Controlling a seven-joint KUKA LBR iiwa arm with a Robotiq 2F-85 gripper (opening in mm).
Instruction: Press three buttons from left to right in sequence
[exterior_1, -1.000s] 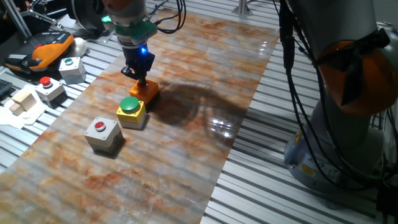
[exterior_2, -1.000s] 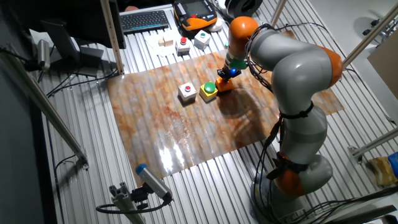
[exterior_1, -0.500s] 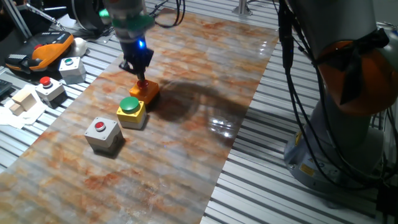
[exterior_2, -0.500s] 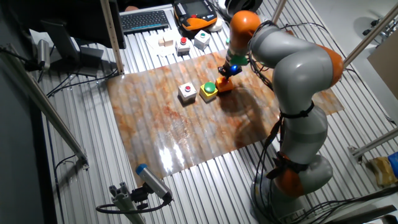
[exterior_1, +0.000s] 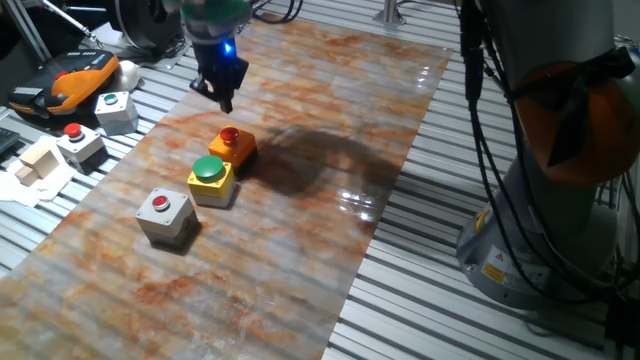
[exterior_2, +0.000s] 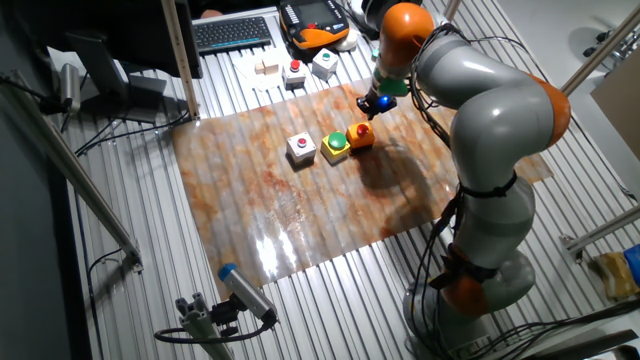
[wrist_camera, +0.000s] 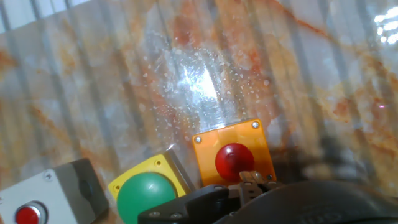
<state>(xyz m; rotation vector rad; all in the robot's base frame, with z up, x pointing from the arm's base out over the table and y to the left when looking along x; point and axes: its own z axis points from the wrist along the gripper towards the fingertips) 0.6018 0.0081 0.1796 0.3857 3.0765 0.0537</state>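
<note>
Three button boxes stand in a row on the marbled mat. The grey box with a red button (exterior_1: 165, 213) (exterior_2: 302, 147) (wrist_camera: 37, 199) is at the left. The yellow box with a larger green button (exterior_1: 211, 178) (exterior_2: 335, 144) (wrist_camera: 146, 190) is in the middle. The orange box with a red button (exterior_1: 232, 144) (exterior_2: 360, 135) (wrist_camera: 234, 153) is at the right. My gripper (exterior_1: 222, 100) (exterior_2: 368, 106) (wrist_camera: 249, 183) hangs above and just behind the orange box, clear of its button. In the hand view the fingertips touch each other, so the fingers are shut.
Off the mat's left edge on the slatted table stand a grey box with a green button (exterior_1: 115, 108), a light-grey red-button box (exterior_1: 78, 141) next to wooden blocks (exterior_1: 38, 162), and an orange-black pendant (exterior_1: 72, 82). The arm's base (exterior_1: 560, 200) stands at right.
My gripper has risen from the orange box's red button, where its tip stood a second ago, and drawn back a little. The boxes have not moved.
</note>
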